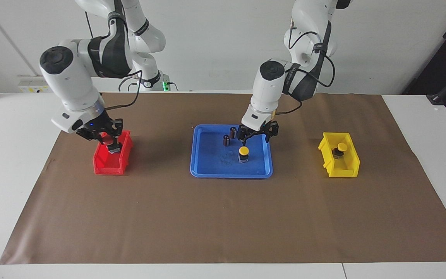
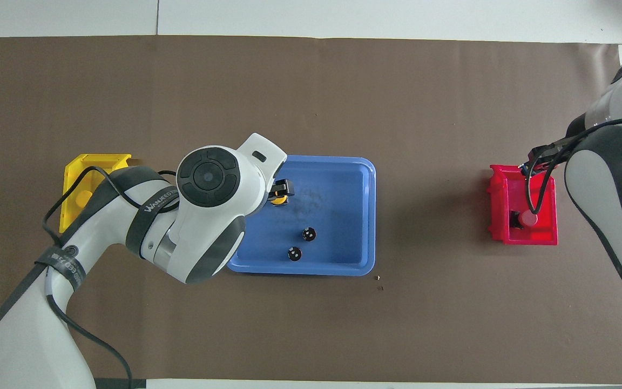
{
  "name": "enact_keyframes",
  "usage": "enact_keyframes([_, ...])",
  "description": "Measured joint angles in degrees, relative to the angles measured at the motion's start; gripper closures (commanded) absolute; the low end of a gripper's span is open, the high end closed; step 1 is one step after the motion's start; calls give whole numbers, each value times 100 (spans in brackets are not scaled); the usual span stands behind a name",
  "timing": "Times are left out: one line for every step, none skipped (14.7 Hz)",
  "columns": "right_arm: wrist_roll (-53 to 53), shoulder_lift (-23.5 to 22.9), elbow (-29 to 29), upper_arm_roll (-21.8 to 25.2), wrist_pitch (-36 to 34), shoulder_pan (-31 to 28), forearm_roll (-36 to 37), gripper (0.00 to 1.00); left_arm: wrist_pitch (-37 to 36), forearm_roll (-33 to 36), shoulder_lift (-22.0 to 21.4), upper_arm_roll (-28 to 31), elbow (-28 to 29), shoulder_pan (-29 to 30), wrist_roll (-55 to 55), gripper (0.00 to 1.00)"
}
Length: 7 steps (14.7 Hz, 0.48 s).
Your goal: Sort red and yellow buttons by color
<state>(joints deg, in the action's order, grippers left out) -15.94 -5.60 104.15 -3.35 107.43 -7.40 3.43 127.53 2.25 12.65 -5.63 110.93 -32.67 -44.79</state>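
One yellow button (image 1: pixel 243 152) stands in the blue tray (image 1: pixel 207 170), and it is partly seen in the overhead view (image 2: pixel 277 201). My left gripper (image 1: pixel 255 135) is open just above it, a little nearer to the yellow bin. Another yellow button (image 1: pixel 341 148) lies in the yellow bin (image 1: pixel 343 170). My right gripper (image 1: pixel 107 140) is over the red bin (image 1: pixel 108 166), shut on a red button (image 1: pixel 109 141). The other red button (image 2: pixel 529 218) lies in the red bin (image 2: pixel 524 237); the gripper hides it in the facing view.
Two dark capless cylinders (image 1: pixel 232 131) (image 1: pixel 226 140) stand in the tray beside the left gripper; they also show in the overhead view (image 2: pixel 308 234) (image 2: pixel 293 253). A brown mat (image 1: pixel 223 217) covers the table. The bins stand at either end of it.
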Motion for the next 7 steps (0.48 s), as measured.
enact_keyframes([-127, 13, 211, -2, 306, -115, -1, 79, 79, 18, 133, 0, -69, -48, -162, 3])
enact_keyframes([-169, 45, 466, -4, 619, -157, -2, 79, 98, 64, 266, 2, -177, -97, -302, 5])
enact_keyframes([-169, 91, 706, -16, 878, -155, -14, 79, 99, 117, 382, 4, -278, -140, -403, 6])
enact_keyframes([-169, 143, 927, -43, 1100, -146, -44, 79, 99, 137, 468, 3, -349, -173, -470, 12])
enact_keyframes([-169, 197, 1120, -68, 1282, -143, -72, 79, 99, 146, 518, 3, -384, -187, -497, 24])
enact_keyframes([-169, 249, 1294, -74, 1436, -145, -90, 79, 99, 148, 544, 4, -402, -189, -506, 40])
enact_keyframes([-169, 292, 1460, -71, 1572, -160, -101, 79, 99, 149, 551, 8, -409, -189, -516, 64])
